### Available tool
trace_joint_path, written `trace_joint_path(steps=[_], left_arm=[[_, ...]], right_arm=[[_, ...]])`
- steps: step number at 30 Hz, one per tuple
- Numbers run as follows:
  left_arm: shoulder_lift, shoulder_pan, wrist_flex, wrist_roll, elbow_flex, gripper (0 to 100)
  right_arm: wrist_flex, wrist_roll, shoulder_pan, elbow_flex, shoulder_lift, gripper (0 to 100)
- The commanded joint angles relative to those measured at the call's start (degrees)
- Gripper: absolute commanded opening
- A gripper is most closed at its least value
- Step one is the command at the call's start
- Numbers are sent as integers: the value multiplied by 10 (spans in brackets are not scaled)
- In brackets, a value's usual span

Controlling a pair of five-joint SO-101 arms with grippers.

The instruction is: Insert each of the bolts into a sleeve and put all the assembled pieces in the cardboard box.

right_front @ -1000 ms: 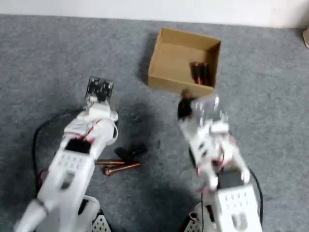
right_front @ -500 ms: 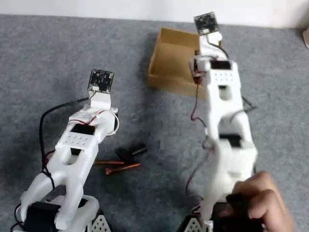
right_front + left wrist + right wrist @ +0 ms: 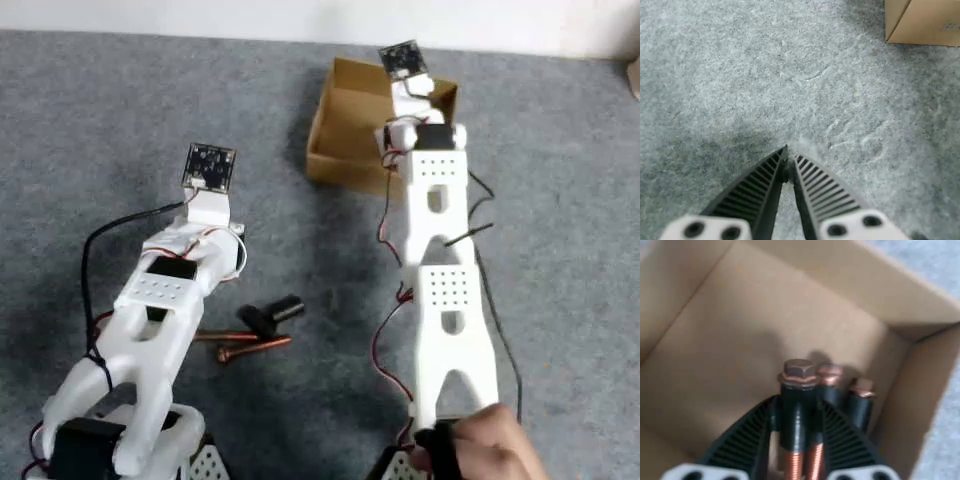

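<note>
**Entry 1: right arm** (image 3: pixel 437 230). A second ago it was folded back, with its head just short of the near wall of the open brown cardboard box (image 3: pixel 340 165). It is now stretched out long with its head over the box. In the last half second it edged slightly across the opening. I judge the carry finished and release to be the step in hand.

**Entry 2: right gripper** (image 3: pixel 797 412). Its ribbed black fingers are clamped on one assembled piece (image 3: pixel 796 390). The piece is held within the box walls, just beside the stored pieces. I cannot tell whether it touches the floor of the box.

**Entry 3: the held piece.** It is a short black cylindrical sleeve with a copper-coloured bolt through it. The flanged hexagonal head sits against one end and the threaded shank shows past the other. The bolt looks fully seated.

**Entry 4: two stored pieces** (image 3: pixel 829 377). They are the same make and lie side by side in the box near a corner.

**Entry 5: left gripper** (image 3: pixel 788 156). Its fingers are together and hold nothing. It is over the grey carpet (image 3: pixel 100 120), unchanged for half a second.

**Entry 6: loose stock.** Two copper bolts (image 3: pixel 252 346) and two black sleeves (image 3: pixel 272 311) lie on the carpet beside the left arm. They have not moved throughout. I judge two assemblies still to be made.
</note>
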Motion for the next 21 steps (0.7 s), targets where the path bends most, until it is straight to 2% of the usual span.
trace_joint_path(steps=[1,4,8,12,15,21], left_arm=[[0,-2,-12,4,-25,7],[0,-2,-12,4,-25,7],[0,-2,-12,4,-25,7],[0,-5,-12,4,-25,7],[0,-6,-12,4,-25,7],[0,-19,-13,6,-24,7]], right_arm=[[30,5,-6,-65,-18,300],[67,4,-6,-65,-34,415],[129,0,-7,-65,-85,408],[196,-45,-8,-65,-170,403],[261,-49,-31,-65,-244,403],[263,-54,-70,-40,-400,403]])
